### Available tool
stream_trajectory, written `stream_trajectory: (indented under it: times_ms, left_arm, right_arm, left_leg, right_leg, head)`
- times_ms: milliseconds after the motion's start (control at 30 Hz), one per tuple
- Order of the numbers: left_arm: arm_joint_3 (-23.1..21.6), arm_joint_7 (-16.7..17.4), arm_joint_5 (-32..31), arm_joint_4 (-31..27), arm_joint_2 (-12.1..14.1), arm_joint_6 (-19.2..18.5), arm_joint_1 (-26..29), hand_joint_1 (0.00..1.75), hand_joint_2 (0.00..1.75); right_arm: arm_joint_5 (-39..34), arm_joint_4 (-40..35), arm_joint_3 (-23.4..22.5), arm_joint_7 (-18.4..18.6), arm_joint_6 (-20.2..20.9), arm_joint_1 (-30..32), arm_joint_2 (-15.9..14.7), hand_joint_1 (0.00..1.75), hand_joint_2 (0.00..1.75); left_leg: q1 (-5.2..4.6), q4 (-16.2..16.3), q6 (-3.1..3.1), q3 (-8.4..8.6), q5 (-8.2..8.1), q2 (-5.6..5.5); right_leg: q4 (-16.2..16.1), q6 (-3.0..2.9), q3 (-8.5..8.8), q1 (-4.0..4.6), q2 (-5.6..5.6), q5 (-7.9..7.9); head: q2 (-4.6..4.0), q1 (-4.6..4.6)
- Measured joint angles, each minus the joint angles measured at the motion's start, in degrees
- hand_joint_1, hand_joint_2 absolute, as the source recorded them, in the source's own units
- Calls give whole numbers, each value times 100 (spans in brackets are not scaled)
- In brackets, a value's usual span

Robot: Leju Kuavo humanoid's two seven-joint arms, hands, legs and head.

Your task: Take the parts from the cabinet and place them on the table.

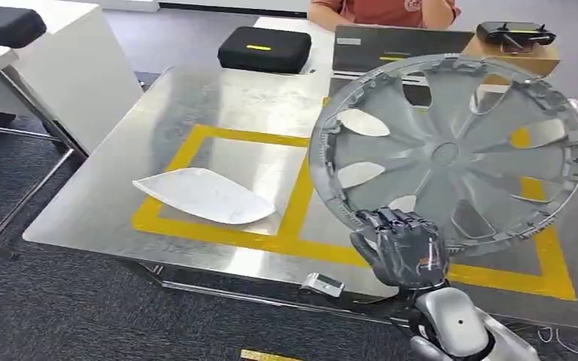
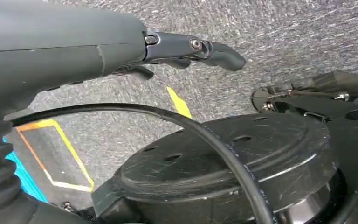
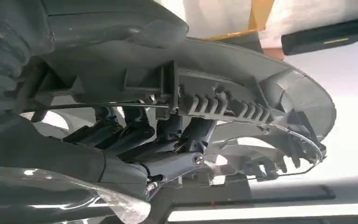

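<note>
Right hand point(image 1: 405, 252) grips the lower rim of the grey wheel cover point(image 1: 451, 154) — held tilted above the metal table point(image 1: 218, 98); left hand point(image 2: 186, 49) hangs empty, fingers apart — white part point(image 1: 205, 195) lies on the table

Grey carpet point(image 1: 83, 316), white desk point(image 1: 75, 68)

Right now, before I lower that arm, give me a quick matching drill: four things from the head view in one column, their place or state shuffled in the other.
Things:
1. grey plastic wheel cover
2. white curved panel
3. black zipped case
4. right hand

Place or state:
A. lying flat inside the yellow tape square
B. gripping a rim
C. far table edge, near the seated person
D. held tilted above the table

Pairs: 1-D, 2-A, 3-C, 4-B
</note>
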Motion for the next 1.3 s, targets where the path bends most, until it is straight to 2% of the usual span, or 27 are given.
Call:
stream_trajectory:
  times_ms: [333,600,900,1300]
  left_arm:
    - [210,96,92,22,0,-55,8,0,175]
    - [376,203,151,22,0,-197,11,0,175]
    - [439,299,151,22,0,-256,11,0,175]
    - [479,409,131,15,2,-341,2,0,175]
  right_arm:
    - [-345,129,-116,-15,258,0,0,175,175]
    - [-391,363,-227,-11,297,0,0,175,175]
    - [-443,568,-310,-11,431,3,18,175,175]
    - [-865,761,-372,-168,653,-1,101,175,175]
  left_leg:
    - [1,0,0,0,0,0]
    - [1,0,0,-1,0,0]
    - [2,0,0,-1,0,-1]
    - [2,0,0,-2,0,-1]
  right_leg:
    - [0,0,-1,0,0,0]
    - [0,0,-1,1,0,0]
    - [0,0,-1,1,0,0]
    - [1,0,-1,1,-1,0]
  head:
    - [0,0]
    - [0,2]
    - [0,2]
    - [0,0]
